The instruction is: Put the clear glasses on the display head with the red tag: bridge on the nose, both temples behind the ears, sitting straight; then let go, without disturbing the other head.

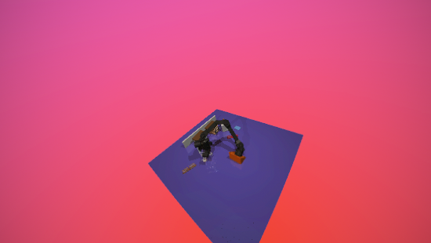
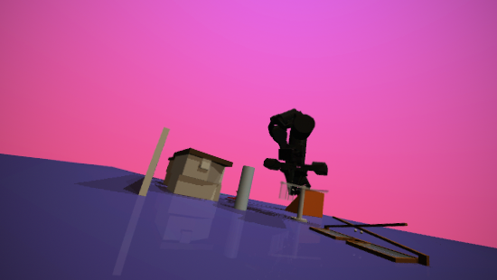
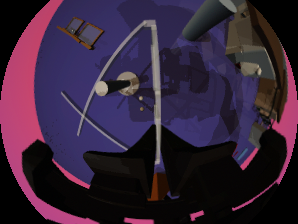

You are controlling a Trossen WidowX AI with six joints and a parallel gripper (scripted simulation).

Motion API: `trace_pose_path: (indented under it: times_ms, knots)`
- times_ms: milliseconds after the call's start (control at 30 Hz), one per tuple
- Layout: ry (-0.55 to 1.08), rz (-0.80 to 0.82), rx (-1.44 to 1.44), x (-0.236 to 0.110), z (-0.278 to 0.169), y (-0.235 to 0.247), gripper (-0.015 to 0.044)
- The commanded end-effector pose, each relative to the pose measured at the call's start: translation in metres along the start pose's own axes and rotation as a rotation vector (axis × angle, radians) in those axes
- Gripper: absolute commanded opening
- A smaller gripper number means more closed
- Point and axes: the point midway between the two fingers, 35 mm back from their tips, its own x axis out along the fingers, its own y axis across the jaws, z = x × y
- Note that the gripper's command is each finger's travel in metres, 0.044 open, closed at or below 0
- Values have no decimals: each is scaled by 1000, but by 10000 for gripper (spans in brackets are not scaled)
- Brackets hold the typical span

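Observation:
My gripper point(image 2: 295, 186) point(image 3: 156, 127) point(image 1: 204, 156) points down and is shut on the clear glasses point(image 2: 285, 190) point(image 3: 157, 96). It holds them in the air just above a small post stand point(image 2: 300, 205) point(image 3: 112, 87). The thin pale temples fan out ahead of the fingers in the wrist view. A beige display head point(image 2: 196, 177) point(image 3: 249, 52) with a brown top stands to the left in the exterior view, well apart from the gripper. A small red tag point(image 1: 232, 137) and a blue tag point(image 1: 237, 128) lie on the floor near the arm. I cannot tell which head each tag marks.
A grey cylinder point(image 2: 244, 187) point(image 3: 209, 11) stands between the head and the gripper. A slanted pale board point(image 2: 154, 162) point(image 1: 197, 132) rises behind the head. Brown-framed glasses point(image 2: 370, 244) point(image 3: 81, 31) point(image 1: 189, 168) lie on the floor. The arm's orange base point(image 2: 314, 203) point(image 1: 237, 157) is close behind the stand.

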Motion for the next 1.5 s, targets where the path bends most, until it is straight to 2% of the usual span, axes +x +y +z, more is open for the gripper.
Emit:
trace_pose_path:
  times_ms: [0,1467]
  knots:
    - [-5,-3,-4,-1,-2,-2,0]
    - [-4,-4,-4,-1,-21,-19,0]
